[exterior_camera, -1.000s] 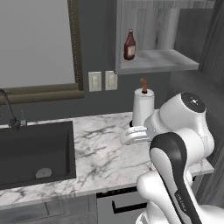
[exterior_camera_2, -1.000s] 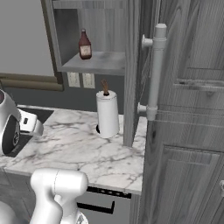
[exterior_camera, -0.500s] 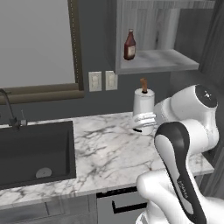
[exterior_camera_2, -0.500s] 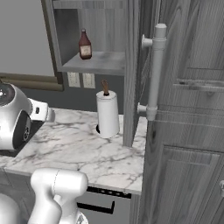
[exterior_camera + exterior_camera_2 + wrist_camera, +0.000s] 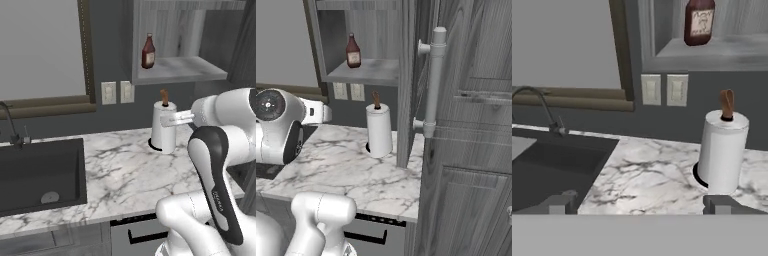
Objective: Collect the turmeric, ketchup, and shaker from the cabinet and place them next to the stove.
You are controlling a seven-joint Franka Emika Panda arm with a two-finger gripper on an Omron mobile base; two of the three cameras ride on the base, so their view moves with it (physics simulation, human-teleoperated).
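With the pincer (image 5: pixel 639 204) wide open and empty above the counter (image 5: pixel 647 172), raise it toward the ketchup (image 5: pixel 699 21) on the cabinet (image 5: pixel 177 70) shelf, clearing the paper-towel roll (image 5: pixel 722 150).

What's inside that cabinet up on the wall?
A ketchup bottle stands on the shelf of the cabinet, near its left wall. The rest of the shelf in view looks bare. The right side is in view too, and bare.

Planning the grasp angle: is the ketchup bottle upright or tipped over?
Upright: the ketchup stands on its base on the cabinet shelf, cap pointing up.
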